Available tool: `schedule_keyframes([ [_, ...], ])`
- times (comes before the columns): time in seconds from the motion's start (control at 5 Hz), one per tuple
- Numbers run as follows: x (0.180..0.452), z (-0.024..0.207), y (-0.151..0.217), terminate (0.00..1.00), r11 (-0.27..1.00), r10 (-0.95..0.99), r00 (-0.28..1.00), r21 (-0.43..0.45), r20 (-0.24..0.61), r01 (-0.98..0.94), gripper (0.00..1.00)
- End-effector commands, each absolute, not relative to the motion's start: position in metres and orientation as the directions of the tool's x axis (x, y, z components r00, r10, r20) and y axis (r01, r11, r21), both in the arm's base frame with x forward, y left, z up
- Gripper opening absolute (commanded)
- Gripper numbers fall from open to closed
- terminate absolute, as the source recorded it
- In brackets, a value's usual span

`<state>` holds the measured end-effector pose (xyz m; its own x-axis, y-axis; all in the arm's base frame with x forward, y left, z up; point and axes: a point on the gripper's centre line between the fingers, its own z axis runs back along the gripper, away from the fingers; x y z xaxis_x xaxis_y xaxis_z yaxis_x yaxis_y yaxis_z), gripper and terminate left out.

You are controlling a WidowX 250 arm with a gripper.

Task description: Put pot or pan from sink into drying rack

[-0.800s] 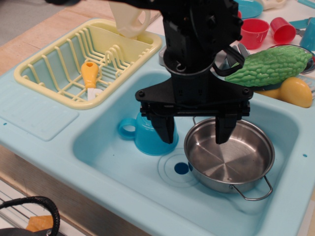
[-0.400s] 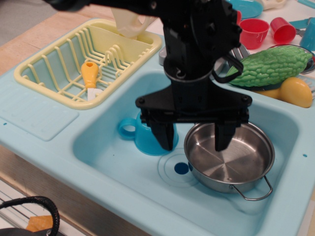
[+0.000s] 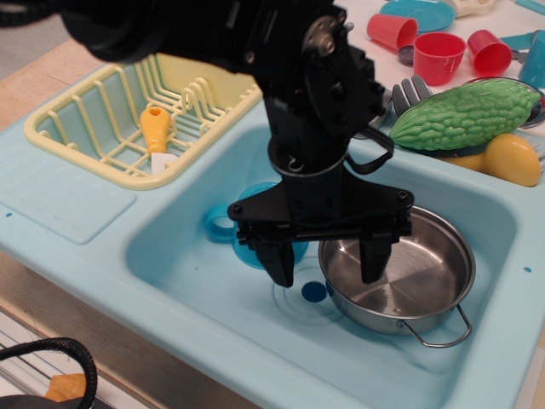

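A shiny stainless-steel pan (image 3: 417, 277) with a thin wire loop handle sits in the right part of the light-blue sink (image 3: 196, 264), beside the round drain hole (image 3: 314, 291). My black gripper (image 3: 326, 271) is open and hangs low over the pan's left rim. One finger (image 3: 372, 260) is inside the pan and the other finger (image 3: 279, 264) is outside it, above the drain. The pale yellow drying rack (image 3: 94, 128) stands at the upper left of the sink. My arm hides the rack's right end.
A blue plastic cup (image 3: 228, 230) lies in the sink just left of my gripper, partly hidden. An orange-handled utensil (image 3: 156, 129) lies in the rack. A green bumpy gourd (image 3: 464, 112), a yellow piece (image 3: 509, 158) and red cups (image 3: 438, 55) sit behind the sink.
My gripper has come down and slightly left, toward the pan's left rim. Its fingers stay open. The pan and the cup have not moved.
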<state>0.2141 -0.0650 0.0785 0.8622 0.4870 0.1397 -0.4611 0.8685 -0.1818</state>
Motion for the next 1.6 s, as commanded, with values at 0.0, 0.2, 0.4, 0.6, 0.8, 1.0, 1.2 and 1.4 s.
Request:
schedule_keyframes([
  [0.0, 0.223, 0.068, -0.060, 0.00, 0.849, 0.513, 0.851, -0.212, 0.110, -0.485, 0.00],
  [0.2, 0.225, 0.062, -0.059, 0.00, 0.847, 0.513, 0.854, -0.217, 0.088, -0.486, 0.00],
  [0.4, 0.226, 0.056, -0.057, 0.00, 0.843, 0.512, 0.856, -0.235, 0.073, -0.484, 0.00],
  [0.6, 0.223, 0.063, -0.061, 0.00, 0.846, 0.509, 0.858, -0.227, 0.071, -0.483, 0.00],
  [0.8, 0.205, 0.088, -0.066, 0.00, 0.878, 0.463, 0.873, -0.213, 0.153, -0.428, 0.00],
  [1.0, 0.194, 0.106, -0.058, 0.00, 0.851, 0.516, 0.840, -0.212, 0.169, -0.480, 0.00],
  [1.2, 0.186, 0.118, -0.046, 0.00, 0.811, 0.582, 0.782, -0.242, 0.226, -0.533, 0.00],
  [1.4, 0.184, 0.135, -0.021, 0.00, 0.771, 0.637, 0.725, -0.237, 0.262, -0.591, 0.00],
])
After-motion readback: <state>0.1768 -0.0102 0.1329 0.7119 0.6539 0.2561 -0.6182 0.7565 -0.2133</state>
